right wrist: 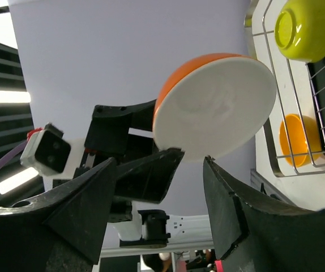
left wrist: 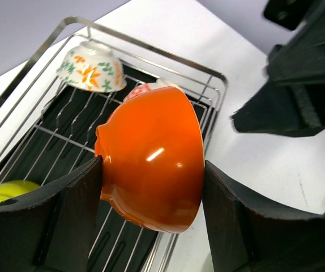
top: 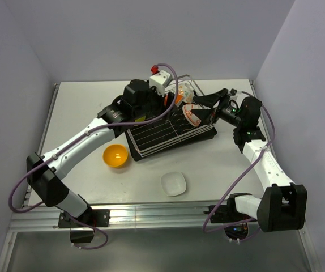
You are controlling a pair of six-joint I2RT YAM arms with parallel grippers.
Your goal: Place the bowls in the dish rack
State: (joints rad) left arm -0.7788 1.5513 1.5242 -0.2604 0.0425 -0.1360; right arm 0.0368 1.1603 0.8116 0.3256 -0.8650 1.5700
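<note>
Over the silver wire dish rack (top: 162,135) the left gripper (top: 172,102) hangs at the far end with a sliver of an orange bowl (top: 179,99) beside it, the right gripper (top: 204,109) sits near a red-and-white patterned bowl (top: 191,115), and a yellow-orange bowl (top: 115,156) and a white bowl (top: 174,183) rest apart on the table (top: 83,107).

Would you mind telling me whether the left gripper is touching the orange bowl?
Touching. The left wrist view shows the left gripper with both fingers pressed against the sides of the orange bowl, with no gap visible.
</note>
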